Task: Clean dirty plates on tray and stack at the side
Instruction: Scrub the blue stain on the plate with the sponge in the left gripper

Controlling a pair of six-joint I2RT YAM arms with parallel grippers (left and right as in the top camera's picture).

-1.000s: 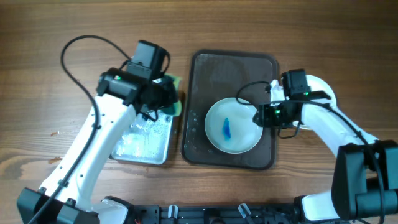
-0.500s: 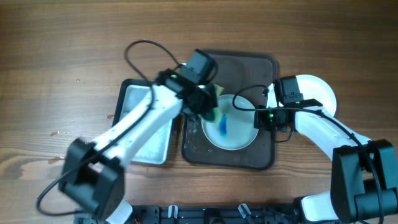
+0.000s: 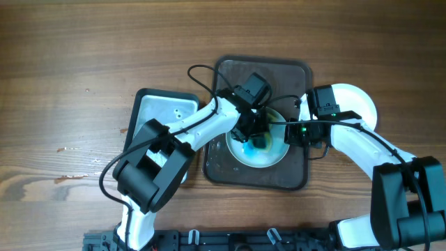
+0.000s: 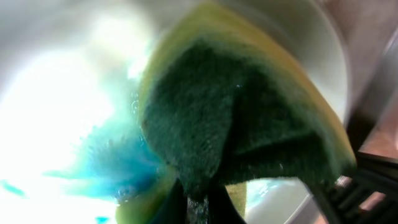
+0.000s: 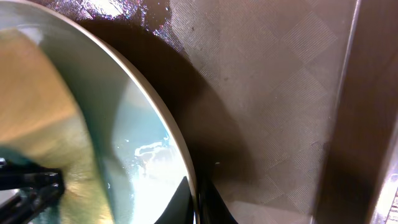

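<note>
Plates number two: side plate (image 3: 362,101), and smeared plate (image 3: 275,155) rim-clamped by right pincer (image 5: 195,202); left pincer (image 3: 253,134) clamps sponge (image 4: 249,124).

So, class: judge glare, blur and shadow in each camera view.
Left wrist: the plate is blown out to white glare, the sponge soft, too close. Right wrist: the plate throws a dark shadow on the tray. Overhead: even light, sharp.
</note>
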